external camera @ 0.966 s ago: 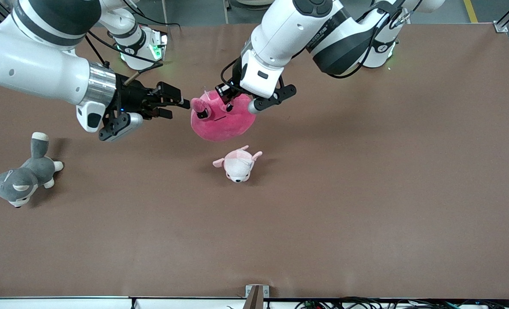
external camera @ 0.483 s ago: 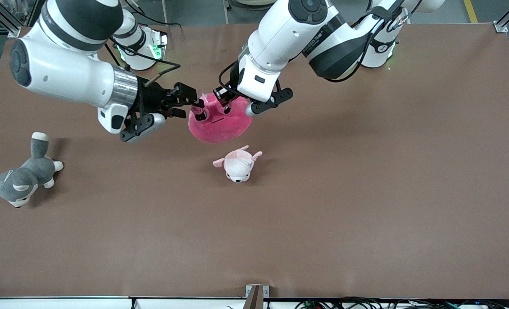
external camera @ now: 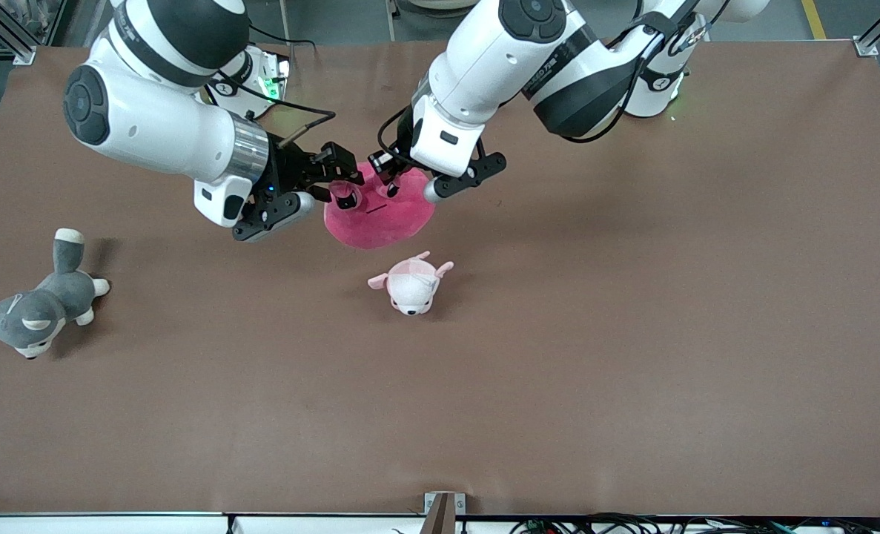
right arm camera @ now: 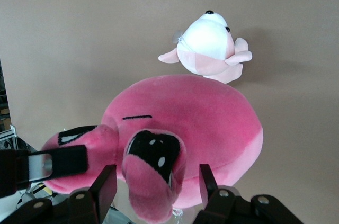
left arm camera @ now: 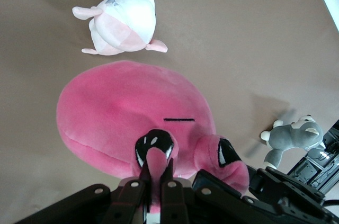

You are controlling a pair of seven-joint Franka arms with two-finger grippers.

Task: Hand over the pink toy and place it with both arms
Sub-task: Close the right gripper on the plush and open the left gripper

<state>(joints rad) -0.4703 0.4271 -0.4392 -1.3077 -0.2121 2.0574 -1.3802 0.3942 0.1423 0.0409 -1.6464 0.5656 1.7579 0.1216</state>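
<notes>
The hot-pink toy [external camera: 380, 215] hangs in the air over the middle of the table, toward the robots' bases. My left gripper [external camera: 391, 180] is shut on one of its small ears, as the left wrist view [left arm camera: 156, 173] shows, with the toy's body [left arm camera: 127, 113] below the jaws. My right gripper [external camera: 342, 185] is open at the toy's other ear. In the right wrist view [right arm camera: 153, 181] its fingers [right arm camera: 103, 187] stand apart on either side of that ear, not closed on it. The toy [right arm camera: 201, 113] fills that view.
A small pale pink-and-white plush [external camera: 410, 284] lies on the table just nearer the front camera than the toy; it also shows in both wrist views [left arm camera: 122, 23] [right arm camera: 209, 46]. A grey-and-white husky plush [external camera: 35, 308] lies toward the right arm's end.
My right arm has moved in toward the toy, and its open fingers now stand round an ear. My left gripper has kept hold and shifted the toy slightly toward the right arm.
</notes>
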